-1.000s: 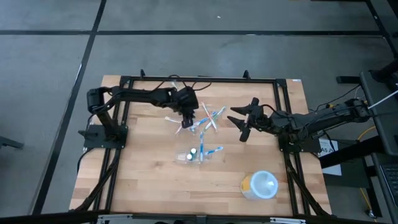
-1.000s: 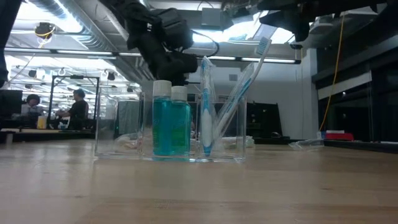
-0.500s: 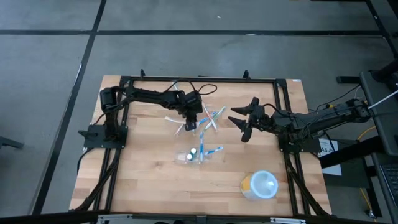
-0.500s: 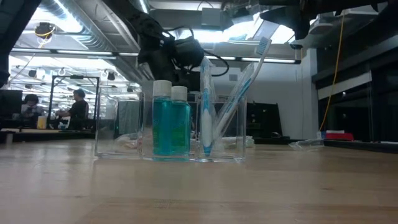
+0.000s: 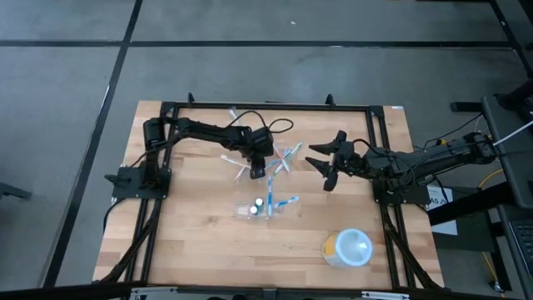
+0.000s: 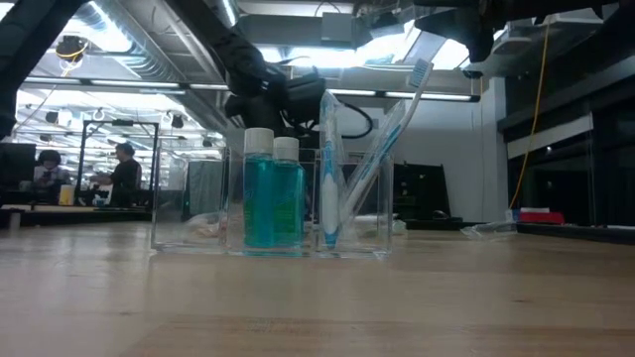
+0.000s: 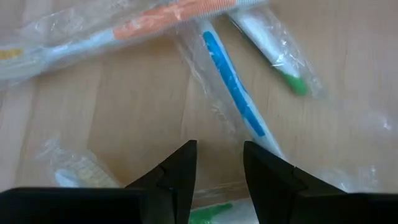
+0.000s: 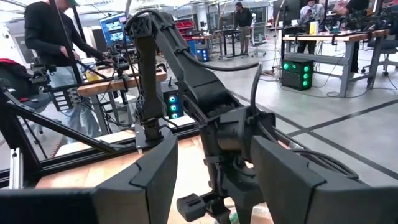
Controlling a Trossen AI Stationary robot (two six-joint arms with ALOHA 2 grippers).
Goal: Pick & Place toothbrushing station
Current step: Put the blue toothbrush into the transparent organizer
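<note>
The toothbrushing station (image 5: 263, 207) is a clear rectangular holder standing on its base mid-table. In the low view the station (image 6: 198, 213) holds two teal bottles (image 6: 273, 198) and two blue-and-white toothbrushes, one leaning. My left gripper (image 5: 256, 170) hangs open and tipped down over a scatter of wrapped toothbrushes (image 5: 281, 158) beyond the station. In its wrist view the left gripper (image 7: 219, 149) has a blue-handled wrapped brush (image 7: 233, 87) just ahead of its fingertips, with nothing between them. My right gripper (image 5: 319, 165) waits open, raised and level, right of the scatter.
A round white and yellow container (image 5: 348, 247) stands near the table's front right. An orange-handled wrapped brush (image 7: 168, 15) and a green-tipped one (image 7: 277, 50) lie by the blue one. Bare wood (image 5: 191, 233) spreads left of the station. A black frame (image 5: 266, 107) borders the table.
My left gripper has come down and a little toward the table's near edge, closing on the scatter of wrapped toothbrushes. In the low view it has sunk from just behind the bottle caps to lower behind the bottles. The station has stayed put.
</note>
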